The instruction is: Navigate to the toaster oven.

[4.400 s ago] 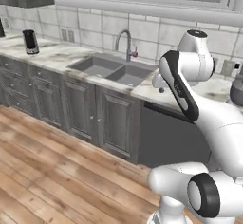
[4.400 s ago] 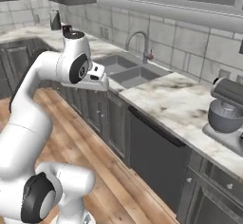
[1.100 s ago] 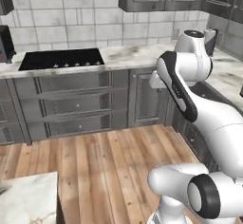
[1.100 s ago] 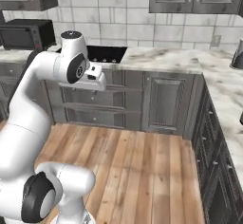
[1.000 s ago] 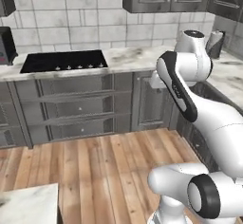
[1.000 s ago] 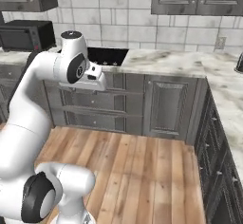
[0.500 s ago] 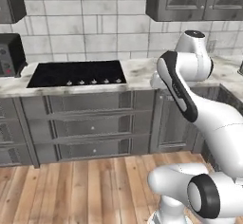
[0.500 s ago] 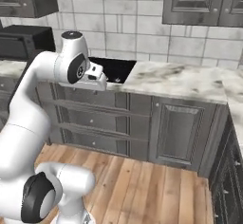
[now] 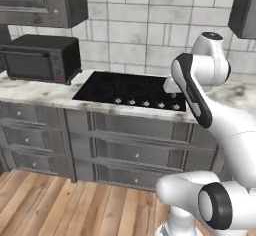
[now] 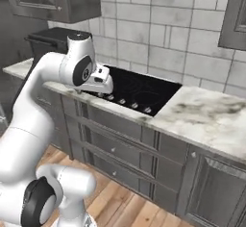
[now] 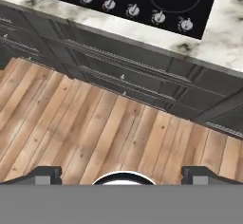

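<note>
The toaster oven (image 9: pixel 41 58) is a dark box with a wide glass door and a right-side knob panel. It stands on the marble counter at the left of the left base view. In the right base view the toaster oven (image 10: pixel 47 41) sits behind my arm, partly hidden by it. My gripper (image 11: pixel 122 174) is open and holds nothing, its two fingertips (image 11: pixel 45 173) far apart. It hangs in front of the cabinet fronts, over the wooden floor, well to the right of the oven.
A flat black cooktop (image 9: pixel 131 89) with a row of knobs (image 11: pixel 132 10) lies in the counter straight ahead. Grey drawers (image 9: pixel 135 150) run below it. Wall cabinets (image 9: pixel 40 2) hang above the oven. Wooden floor (image 11: pixel 95 137) lies between me and the cabinets.
The whole picture has shifted, so the base has moved. The cooktop now sits in the middle and nearer, and the toaster oven has come fully into view at the left. The arm's pose is unchanged.
</note>
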You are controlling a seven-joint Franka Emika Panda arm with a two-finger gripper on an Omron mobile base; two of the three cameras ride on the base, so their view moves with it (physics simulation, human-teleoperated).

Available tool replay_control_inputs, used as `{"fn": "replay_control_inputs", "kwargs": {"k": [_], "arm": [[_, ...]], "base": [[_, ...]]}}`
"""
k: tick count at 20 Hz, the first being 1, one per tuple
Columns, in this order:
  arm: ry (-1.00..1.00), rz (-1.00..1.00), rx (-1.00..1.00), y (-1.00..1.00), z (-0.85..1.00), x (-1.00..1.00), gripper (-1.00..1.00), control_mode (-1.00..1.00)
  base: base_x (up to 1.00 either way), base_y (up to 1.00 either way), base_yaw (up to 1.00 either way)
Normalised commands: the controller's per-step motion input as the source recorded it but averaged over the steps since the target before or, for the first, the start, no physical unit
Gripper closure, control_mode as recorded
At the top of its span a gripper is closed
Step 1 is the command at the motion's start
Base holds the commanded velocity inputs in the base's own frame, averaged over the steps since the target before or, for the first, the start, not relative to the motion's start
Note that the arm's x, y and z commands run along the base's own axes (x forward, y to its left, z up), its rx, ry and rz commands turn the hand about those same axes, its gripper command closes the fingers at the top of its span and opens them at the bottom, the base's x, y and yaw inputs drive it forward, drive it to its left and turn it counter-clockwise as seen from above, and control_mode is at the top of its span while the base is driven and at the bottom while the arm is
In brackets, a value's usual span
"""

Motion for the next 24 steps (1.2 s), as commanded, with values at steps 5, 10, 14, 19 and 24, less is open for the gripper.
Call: {"fn": "replay_control_inputs", "kwargs": {"k": [5, 10, 14, 19, 24], "arm": [[0.00, 0.00, 0.00, 0.00, 0.00, 0.00, -1.00, 1.00], [0.00, 0.00, 0.00, 0.00, 0.00, 0.00, -1.00, 1.00], [0.00, 0.00, 0.00, 0.00, 0.00, 0.00, -1.00, 1.00], [0.00, 0.00, 0.00, 0.00, 0.00, 0.00, -1.00, 1.00], [0.00, 0.00, 0.00, 0.00, 0.00, 0.00, -1.00, 1.00]], "base": [[1.00, 0.46, 0.38], [1.00, 0.91, 0.04], [0.78, 1.00, -0.28], [0.76, 1.00, -0.39], [0.82, 1.00, -0.43]]}}
